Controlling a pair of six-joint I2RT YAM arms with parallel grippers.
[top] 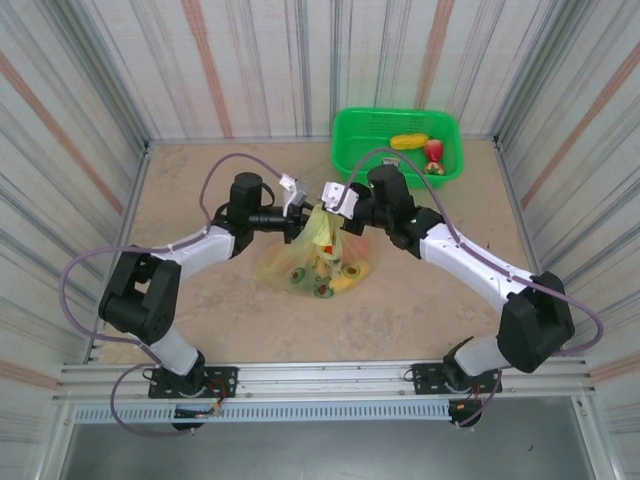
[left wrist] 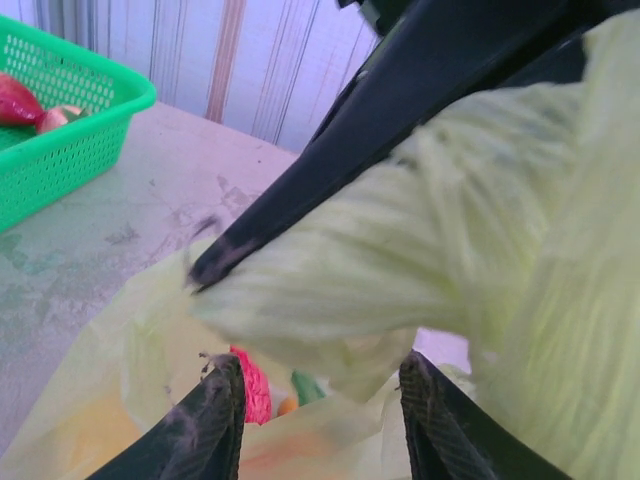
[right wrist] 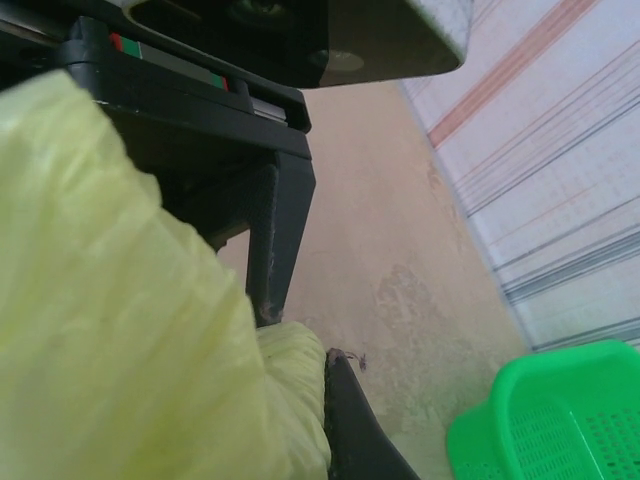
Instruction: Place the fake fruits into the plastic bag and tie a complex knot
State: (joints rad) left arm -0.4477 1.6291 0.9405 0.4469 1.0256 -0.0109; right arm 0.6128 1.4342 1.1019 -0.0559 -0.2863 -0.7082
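The yellow-green plastic bag (top: pixel 318 258) lies mid-table, its top pulled up between both grippers. Fake fruits (top: pixel 322 280) show through it; in the left wrist view a red one (left wrist: pixel 255 385) and a green one (left wrist: pixel 308 386) sit inside. My right gripper (top: pixel 329 200) is shut on a twisted handle strip (right wrist: pixel 290 395), which presses against its one visible finger (right wrist: pixel 350 425). My left gripper (left wrist: pixel 320 375) stands open, its fingertips (left wrist: pixel 218 410) apart, with the bunched strip (left wrist: pixel 350 280) just beyond them and unclamped. Any knot is hidden between the grippers.
A green mesh basket (top: pixel 352 128) stands at the back right, holding a yellow banana (top: pixel 408 141) and a red fruit (top: pixel 434 151). Striped walls close in the table on three sides. The tan tabletop (top: pixel 200 180) surrounds the bag.
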